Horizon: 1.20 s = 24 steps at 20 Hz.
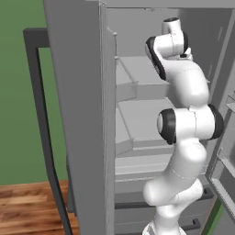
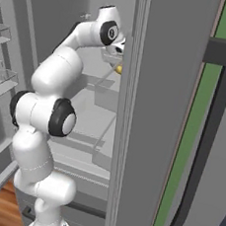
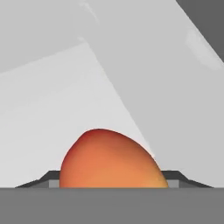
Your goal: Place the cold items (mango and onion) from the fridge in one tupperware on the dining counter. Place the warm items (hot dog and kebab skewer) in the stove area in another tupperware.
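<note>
Reaching into the fridge (image 1: 82, 114): the mango (image 3: 111, 159) is sitting on a shelf (image 3: 48, 100), right between the claw (image 3: 113, 179) tips. Can't tell whether the tips are touching it or gripping. Likely firm, smooth and rounded, so it's prone to slipping; I'd be pinching across the widest middle, not near the tapered end.

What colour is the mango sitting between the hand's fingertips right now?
Orange, shading to red at its top: the mango shows best in the hand view.
</note>
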Tool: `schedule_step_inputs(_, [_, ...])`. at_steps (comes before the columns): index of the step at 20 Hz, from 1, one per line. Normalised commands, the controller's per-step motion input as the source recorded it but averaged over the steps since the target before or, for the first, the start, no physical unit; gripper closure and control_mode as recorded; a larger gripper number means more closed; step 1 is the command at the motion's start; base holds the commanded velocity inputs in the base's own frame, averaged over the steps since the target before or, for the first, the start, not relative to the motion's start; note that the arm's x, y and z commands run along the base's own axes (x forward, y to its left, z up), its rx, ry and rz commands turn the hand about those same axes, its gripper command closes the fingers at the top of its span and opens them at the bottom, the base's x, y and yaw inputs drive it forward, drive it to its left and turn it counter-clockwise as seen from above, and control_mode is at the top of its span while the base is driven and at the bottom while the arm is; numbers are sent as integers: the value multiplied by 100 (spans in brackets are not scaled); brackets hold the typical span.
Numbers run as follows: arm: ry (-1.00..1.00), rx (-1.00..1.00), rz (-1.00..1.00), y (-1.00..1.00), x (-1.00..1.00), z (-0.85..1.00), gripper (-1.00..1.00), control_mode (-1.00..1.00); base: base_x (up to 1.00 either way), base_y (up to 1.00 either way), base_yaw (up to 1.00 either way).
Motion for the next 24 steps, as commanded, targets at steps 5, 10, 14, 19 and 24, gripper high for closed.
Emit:
schedule_step_inputs(5, [-67,4,-16,7,-60,-32,100,-100,0,0,0])
schedule_step_inputs(10, [-91,22,-10,57,-96,-25,100,-100,0,0,0])
schedule_step_inputs(14, [-14,-1,-1,78,-97,16,100,-100,0,0,0])
schedule_step_inputs(19, [33,-15,2,15,-100,71,100,-100,0,0,0])
schedule_step_inputs(24, [39,-11,9,-3,-100,9,100,-100,0,0,0])
